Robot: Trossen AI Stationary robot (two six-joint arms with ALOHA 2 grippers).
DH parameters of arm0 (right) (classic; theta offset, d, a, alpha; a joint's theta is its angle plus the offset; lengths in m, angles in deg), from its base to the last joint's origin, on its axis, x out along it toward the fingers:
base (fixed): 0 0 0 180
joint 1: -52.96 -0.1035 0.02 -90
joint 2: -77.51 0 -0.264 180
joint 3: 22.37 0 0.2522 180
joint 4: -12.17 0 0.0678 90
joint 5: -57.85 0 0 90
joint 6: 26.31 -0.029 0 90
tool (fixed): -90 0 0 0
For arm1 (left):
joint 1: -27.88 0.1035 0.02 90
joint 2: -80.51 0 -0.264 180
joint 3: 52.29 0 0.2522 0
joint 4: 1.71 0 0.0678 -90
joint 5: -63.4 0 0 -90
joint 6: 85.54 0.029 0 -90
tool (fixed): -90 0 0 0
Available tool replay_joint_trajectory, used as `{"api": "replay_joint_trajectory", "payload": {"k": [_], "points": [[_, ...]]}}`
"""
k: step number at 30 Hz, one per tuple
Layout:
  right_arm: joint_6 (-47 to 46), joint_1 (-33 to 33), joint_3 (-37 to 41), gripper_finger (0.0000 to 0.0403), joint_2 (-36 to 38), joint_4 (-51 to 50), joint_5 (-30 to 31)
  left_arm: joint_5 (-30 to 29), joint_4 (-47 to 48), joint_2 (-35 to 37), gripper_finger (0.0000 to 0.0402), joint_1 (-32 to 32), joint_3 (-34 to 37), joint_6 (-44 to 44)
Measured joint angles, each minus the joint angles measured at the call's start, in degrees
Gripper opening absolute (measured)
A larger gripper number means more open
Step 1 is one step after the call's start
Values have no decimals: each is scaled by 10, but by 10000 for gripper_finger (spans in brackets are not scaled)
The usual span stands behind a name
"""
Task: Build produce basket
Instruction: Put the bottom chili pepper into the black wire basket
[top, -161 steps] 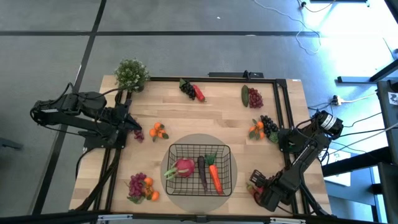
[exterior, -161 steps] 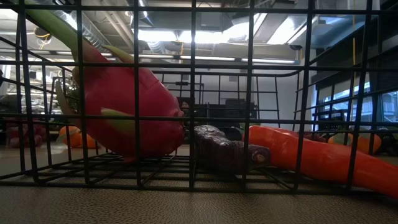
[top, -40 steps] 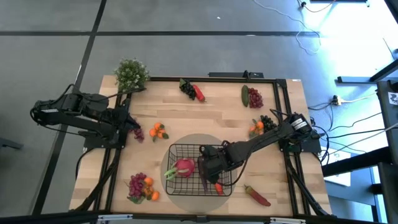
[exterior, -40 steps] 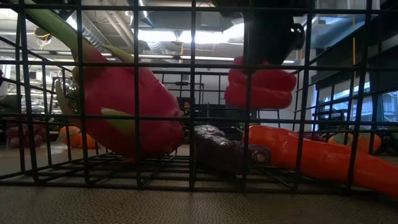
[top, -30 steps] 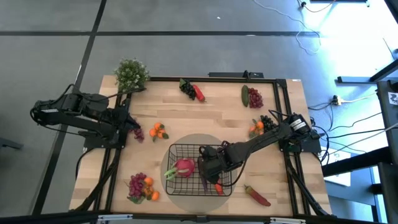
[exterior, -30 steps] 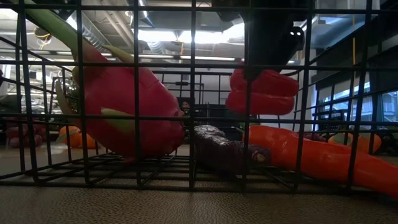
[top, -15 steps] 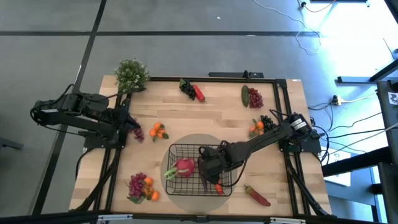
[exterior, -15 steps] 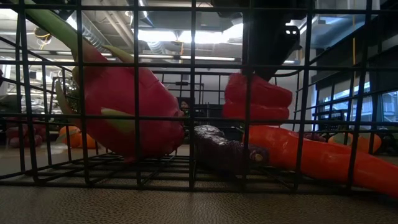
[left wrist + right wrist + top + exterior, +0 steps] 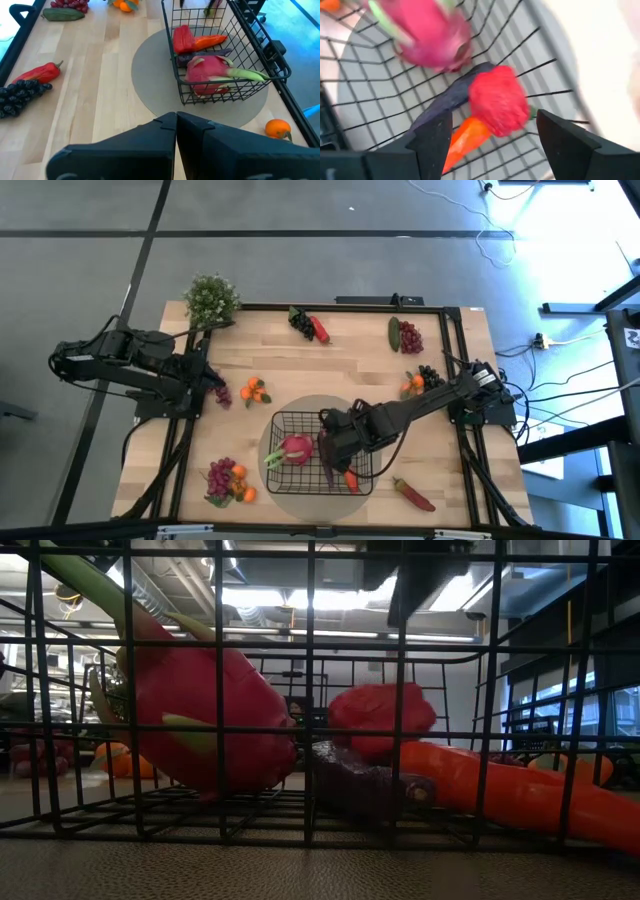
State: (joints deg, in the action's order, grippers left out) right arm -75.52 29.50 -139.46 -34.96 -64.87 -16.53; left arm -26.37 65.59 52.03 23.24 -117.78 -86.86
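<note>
Overhead, a pale wooden desk carries a black wire-mesh basket, rectangular with rounded corners, sitting on a flat grey disc near the desk's front edge. Inside the open grid lie a plump pink dragon fruit with green fleshy scales, a dark purple eggplant, a smooth orange carrot and a lumpy red pepper resting on top of the eggplant and carrot.

The right gripper reaches in from the desk's right side and hangs over the basket's middle, its two dark fingers spread wide with nothing between them; the red pepper sits free just below them.

The left gripper waits above the desk's left side, fingers pressed together (nothing is visible between them).

Scattered elsewhere on the wood: a glossy red chili pepper beside the basket's right front corner, oranges near the left gripper, a cluster of red grapes with oranges at front left, black grapes with a red pepper at the back, a green cucumber beside red grapes, and black grapes with an orange on the right. A bushy green potted plant stands at the back left corner.
</note>
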Motion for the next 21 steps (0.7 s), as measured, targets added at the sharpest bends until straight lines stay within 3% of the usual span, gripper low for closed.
{"api": "replay_joint_trajectory", "payload": {"k": [7, 14, 21], "points": [[-27, 0, -94, 273, 0, -134, 58, 0, 0, 0, 0, 0, 0, 0], [-65, -2, -170, 273, 1, -262, 73, 0, 18, 0, 0, 0, 0, -9], [-100, -50, -175, 273, 36, -269, 68, 1, 17, 0, 0, 0, 0, -16]]}}
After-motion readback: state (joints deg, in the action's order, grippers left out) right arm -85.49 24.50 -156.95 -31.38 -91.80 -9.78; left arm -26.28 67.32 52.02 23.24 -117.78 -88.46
